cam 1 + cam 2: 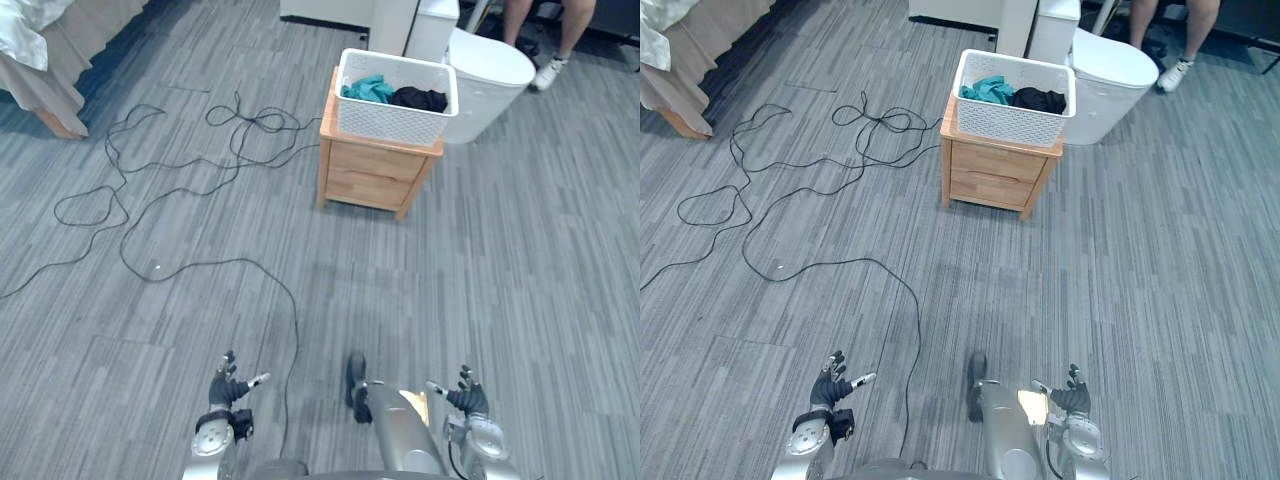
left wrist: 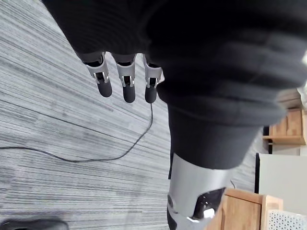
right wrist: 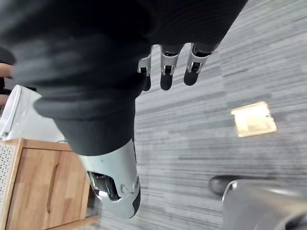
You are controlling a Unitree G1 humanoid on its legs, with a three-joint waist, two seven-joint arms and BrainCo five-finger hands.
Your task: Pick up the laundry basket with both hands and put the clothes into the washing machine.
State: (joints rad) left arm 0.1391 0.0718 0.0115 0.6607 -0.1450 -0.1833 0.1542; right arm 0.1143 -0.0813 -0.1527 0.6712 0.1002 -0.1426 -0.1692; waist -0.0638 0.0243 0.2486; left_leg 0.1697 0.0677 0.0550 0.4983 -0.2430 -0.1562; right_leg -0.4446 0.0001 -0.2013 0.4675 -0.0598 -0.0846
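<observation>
The white laundry basket (image 1: pixel 390 122) sits on a small wooden cabinet (image 1: pixel 370 172), far ahead of the robot and a bit to the right. Its long side runs left to right. Teal and black clothes (image 1: pixel 367 89) lie inside. The left robot hand (image 1: pixel 229 388) and the right robot hand (image 1: pixel 466 396) hang low and near, with fingers apart and holding nothing. The right one looks a little closer to the basket.

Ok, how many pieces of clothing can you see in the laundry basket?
2. A teal garment lies in the left part of the laundry basket, a black garment beside it to the right. More may be hidden beneath them.
</observation>
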